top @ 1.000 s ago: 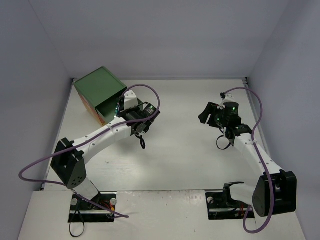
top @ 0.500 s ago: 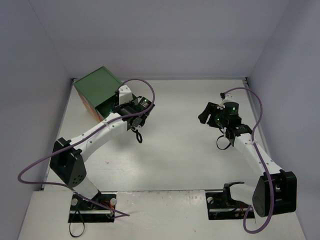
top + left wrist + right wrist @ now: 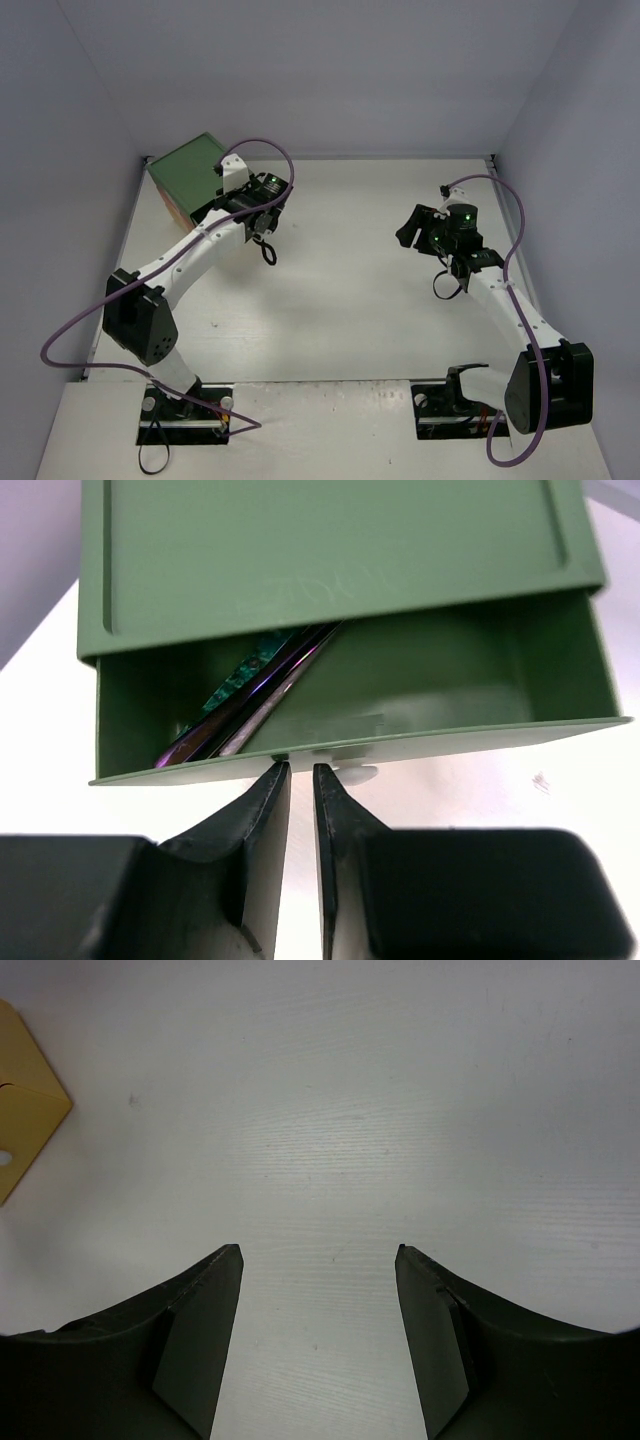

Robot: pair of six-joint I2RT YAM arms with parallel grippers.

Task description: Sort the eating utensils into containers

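Note:
The containers are one green-topped chest [image 3: 188, 172] at the back left. Its top green drawer [image 3: 470, 738] stands part open. Several eating utensils [image 3: 262, 685] lie slantwise inside it, purple, teal and silver. My left gripper [image 3: 301, 768] is shut with only a thin slit between its fingers and holds nothing. Its tips press on the drawer's front wall just left of the white knob [image 3: 356, 774]. In the top view the left gripper [image 3: 224, 203] sits against the chest. My right gripper [image 3: 320, 1250] hangs open over bare table, also seen as the right gripper [image 3: 408, 228] at mid right.
A yellow boxy corner [image 3: 24, 1110] shows at the left edge of the right wrist view. The chest's orange side [image 3: 176, 211] faces the left wall. Purple cables loop over both arms. White walls [image 3: 320, 80] enclose the table.
My left arm has swung up and left to the chest and its jaws have narrowed to shut. The green drawer shows less of its opening than before. The right arm has not moved.

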